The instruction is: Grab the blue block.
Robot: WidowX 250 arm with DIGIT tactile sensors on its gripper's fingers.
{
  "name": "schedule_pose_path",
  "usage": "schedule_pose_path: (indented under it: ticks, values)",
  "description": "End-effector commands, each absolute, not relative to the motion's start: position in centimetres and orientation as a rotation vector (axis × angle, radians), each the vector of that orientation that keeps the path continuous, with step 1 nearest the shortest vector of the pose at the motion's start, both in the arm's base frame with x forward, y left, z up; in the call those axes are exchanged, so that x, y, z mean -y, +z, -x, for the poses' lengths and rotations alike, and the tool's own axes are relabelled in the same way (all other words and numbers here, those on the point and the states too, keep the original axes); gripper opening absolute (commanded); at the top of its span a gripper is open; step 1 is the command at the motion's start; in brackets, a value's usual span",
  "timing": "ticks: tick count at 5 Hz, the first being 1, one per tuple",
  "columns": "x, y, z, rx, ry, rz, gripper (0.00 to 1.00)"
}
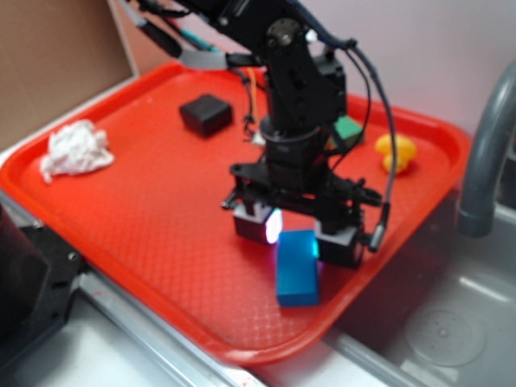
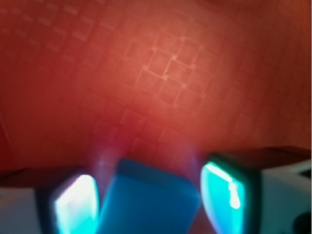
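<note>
The blue block (image 1: 297, 268) lies flat on the red tray (image 1: 145, 210) near its front right corner. My gripper (image 1: 300, 235) is down at tray level, open, with one glowing finger on each side of the block's far end. In the wrist view the blue block (image 2: 148, 202) fills the space between the two lit pads (image 2: 78, 204). The left pad sits very close to it, and a narrow strip of tray shows beside the right pad. The block is turned slightly askew to the jaws.
A black squarish block (image 1: 206, 114) sits at the tray's back. A green block (image 1: 348, 127) and a yellow toy (image 1: 397, 153) lie behind the arm on the right. A white crumpled cloth (image 1: 75, 151) is at the left. A grey faucet (image 1: 484, 161) and sink stand beyond the tray's right rim.
</note>
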State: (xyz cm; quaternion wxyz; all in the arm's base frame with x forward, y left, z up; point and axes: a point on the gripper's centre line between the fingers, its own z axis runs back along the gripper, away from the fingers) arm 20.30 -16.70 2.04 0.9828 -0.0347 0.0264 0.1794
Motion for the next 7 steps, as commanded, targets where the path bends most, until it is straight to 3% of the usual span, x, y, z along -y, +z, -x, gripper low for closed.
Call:
schedule_pose_path:
  ticks: [1,2,3,4,5,7]
  values:
    - [18.8,3.1,-18.9,-0.095,0.362,0.087,0.00]
    - [17.8,4.7,-19.1,-0.056,0.328,0.071,0.00]
    - [13.1,9.8,-20.4,0.048,0.120,0.031,0.00]
    - [8.9,14.9,-20.7,0.117,0.071,-0.059,0.00]
    - [4.5,17.9,-20.8,0.104,0.070,-0.102,0.00]
    - [2.9,20.4,-20.3,0.091,0.110,-0.096,0.00]
